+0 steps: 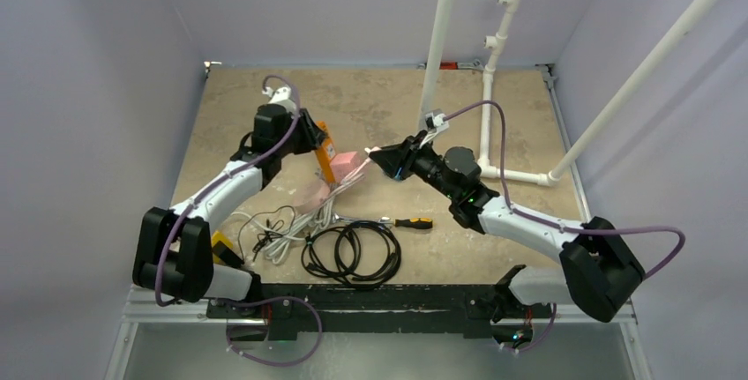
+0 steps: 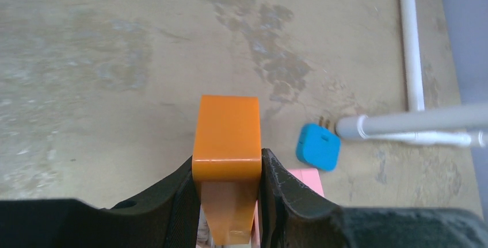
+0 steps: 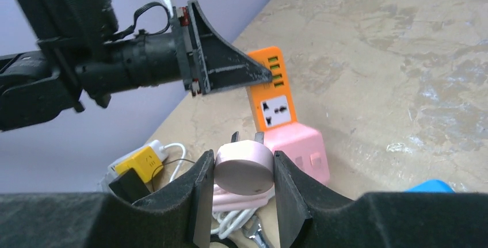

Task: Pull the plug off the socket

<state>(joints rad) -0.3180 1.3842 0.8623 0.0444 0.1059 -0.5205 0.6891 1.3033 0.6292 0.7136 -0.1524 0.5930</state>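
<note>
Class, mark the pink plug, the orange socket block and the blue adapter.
pink plug (image 3: 243,169): right wrist view, round body.
orange socket block (image 2: 226,127): left wrist view, top face.
blue adapter (image 2: 318,146): left wrist view, flat face.

stained table (image 1: 370,107) with cable coil (image 1: 353,252), screwdriver (image 1: 407,221), blue adapter (image 2: 318,146)

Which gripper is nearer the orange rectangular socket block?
Left. The left gripper clamps the orange socket block; the right gripper holds the round pink plug clear of it.

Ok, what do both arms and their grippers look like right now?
The left arm and right arm match: white curved links, bulky black joints, a purple cable looping along each. The left gripper and right gripper have black wedge-shaped fingers.
</note>
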